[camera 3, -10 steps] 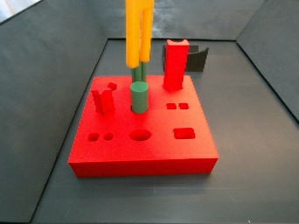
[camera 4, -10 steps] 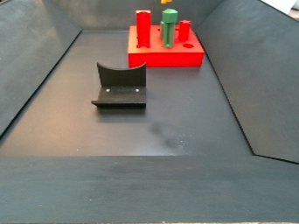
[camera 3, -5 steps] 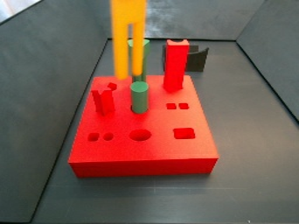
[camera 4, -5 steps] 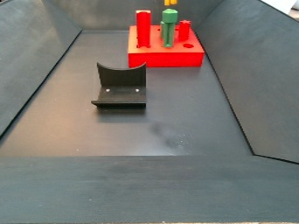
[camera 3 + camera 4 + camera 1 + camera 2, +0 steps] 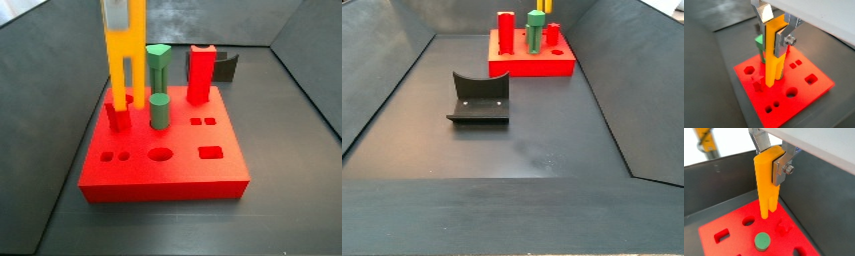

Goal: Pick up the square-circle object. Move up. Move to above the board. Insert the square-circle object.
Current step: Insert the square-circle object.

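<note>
Nearest in a side view: dark fixture point(image 5: 478, 98) on the grey table point(image 5: 502, 150), well short of the board point(image 5: 531, 58). Over the board point(image 5: 163, 143), upright and clamped at its upper end by the hand point(image 5: 773, 159): square-circle object point(image 5: 123, 55), tall slim orange-yellow, two joined prongs pointing down. Beside it, green pegs point(image 5: 159, 110) and red pegs point(image 5: 201, 73).

Even, bright, diffuse light, no hard shadows. All views are low-res and soft. In both wrist views the gripper point(image 5: 775, 31) is close to the lens and slightly blurred, and a pale overexposed band fills one corner. The square-circle object point(image 5: 122, 55) looks motion-smeared in a side view. The board point(image 5: 201, 160) is saturated red with little shading. The dark desk point(image 5: 529, 150) shows a faint dull sheen.
</note>
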